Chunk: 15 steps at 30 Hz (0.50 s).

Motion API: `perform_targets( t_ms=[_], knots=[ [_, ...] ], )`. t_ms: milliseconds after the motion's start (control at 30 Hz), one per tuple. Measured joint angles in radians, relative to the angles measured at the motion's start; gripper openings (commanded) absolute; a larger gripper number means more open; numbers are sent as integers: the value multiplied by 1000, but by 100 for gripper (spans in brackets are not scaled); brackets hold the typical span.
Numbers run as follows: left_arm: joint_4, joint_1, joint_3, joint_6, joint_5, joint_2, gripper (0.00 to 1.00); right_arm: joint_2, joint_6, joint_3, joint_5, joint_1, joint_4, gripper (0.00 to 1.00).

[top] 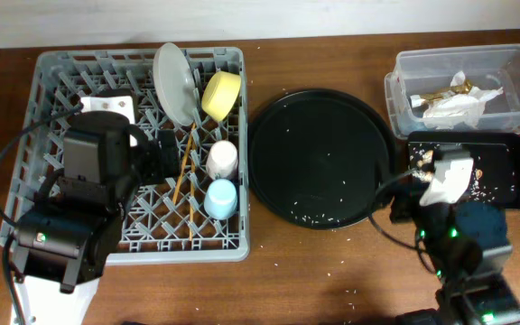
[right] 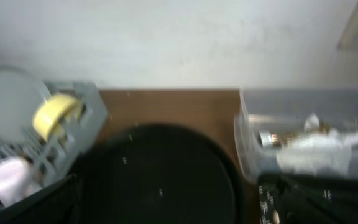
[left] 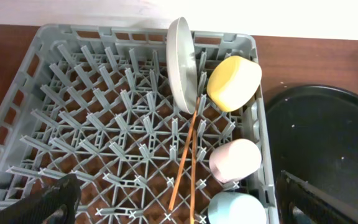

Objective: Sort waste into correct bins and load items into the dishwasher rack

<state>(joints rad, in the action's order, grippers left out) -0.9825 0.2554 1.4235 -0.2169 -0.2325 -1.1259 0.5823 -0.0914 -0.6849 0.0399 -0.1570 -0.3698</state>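
1. Dishwasher rack (top: 61, 77) fills the 9 o'clock side of the wooden table (top: 332, 271) in the overhead view, and all the dishes sit along its 3 o'clock edge
2. Pale grey plate (top: 173, 81) stands on edge between the pegs toward the rack's 1 o'clock corner, with the yellow bowl (top: 221, 94) tipped on its side just beside it at the plate's 3 o'clock
3. Pink cup (top: 223, 159) lies below the bowl, and the blue cup (top: 221, 199) sits next to it at its 6 o'clock; both are close to the rack's wall
4. Chopsticks (top: 186, 171) lie side by side across the lattice, running from the plate's foot down toward 6 o'clock, just at 9 o'clock of the two cups
5. Left gripper (left: 188, 202) hangs over the middle of the rack; its fingers (left: 58, 199) are spread wide apart and hold nothing
6. Round black tray (top: 319, 158) sits at the table's centre, touching or nearly touching the rack, with pale rice-like bits (top: 310, 215) scattered near its 6 o'clock rim
7. Clear tub (top: 404, 63) stands at 2 o'clock; the crumpled napkin (top: 459, 108) and the brown-gold wrapper (top: 445, 93) lie inside it
8. Shallow black rectangular tray (top: 504, 149) lies just at the tub's 6 o'clock, with food scraps (top: 486, 185) strewn on it
9. Right gripper (right: 179, 202) is over the 9 o'clock end of that tray; its fingers (right: 316, 199) are parted wide in the blurred wrist view, with nothing between them
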Motion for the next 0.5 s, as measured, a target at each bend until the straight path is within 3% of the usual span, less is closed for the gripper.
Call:
perform_targets(
  t_ms=[67,167,300,500],
  knots=[
    [2,0,0,0,0,0,99,-216,9,289,-86,82,176,98],
    [0,0,0,0,0,0,99,-414,13,556,-165,107,324,98],
    [0,0,0,0,0,-2,99,-566,13,663,-169,107,350,99],
    [0,0,0,0,0,-2,99,-570,13,671,-153,107,303,99]
  ],
)
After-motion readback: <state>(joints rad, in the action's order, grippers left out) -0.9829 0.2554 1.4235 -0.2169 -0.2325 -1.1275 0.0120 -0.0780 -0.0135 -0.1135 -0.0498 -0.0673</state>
